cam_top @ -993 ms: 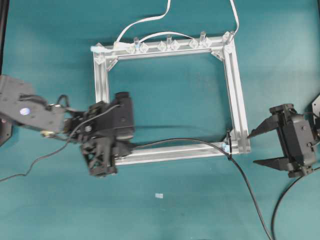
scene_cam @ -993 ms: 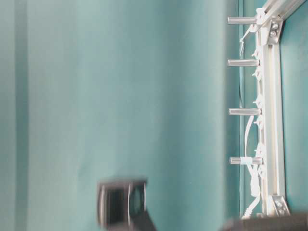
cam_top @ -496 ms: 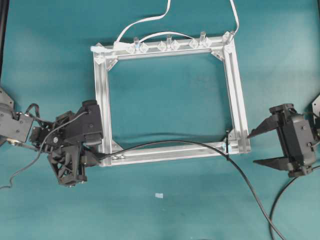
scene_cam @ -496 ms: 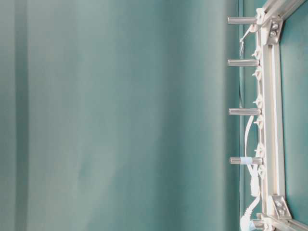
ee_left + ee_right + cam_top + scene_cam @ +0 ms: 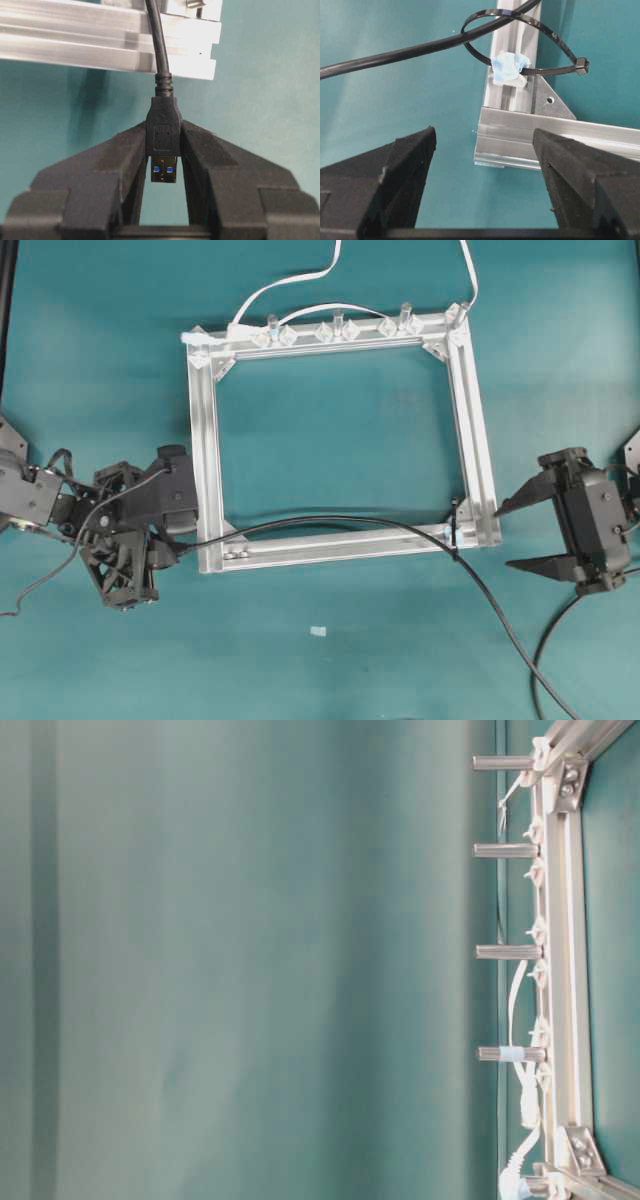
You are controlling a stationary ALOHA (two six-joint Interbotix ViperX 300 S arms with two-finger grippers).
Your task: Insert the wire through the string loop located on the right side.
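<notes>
- Overhead view: I see the left gripper just off the bottom-left corner of the aluminium frame, its fingers closed on the plug end of the wire.
- From there the wire arcs rightward above the frame's bottom bar, passes through the string loop at the bottom-right corner, and runs off toward the lower right across the teal table.
- The right gripper sits just right of that corner, fingers spread wide, holding nothing, clear of frame and wire.
- A flat white cable is threaded along the clear clips on the top bar.
- Table-level view: only the clip-bearing bar with its silver posts and the white cable show; neither gripper nor wire is in sight.
- Left wrist view: both fingers pinch the black housing of the USB plug; the metal tip with blue insert points back between them. The cable leads up over the frame bar.
- Right wrist view: fingers wide apart, empty. Ahead, the loop stands on the frame bar at a blue-and-white clip, and the wire lies inside the loop.
</notes>
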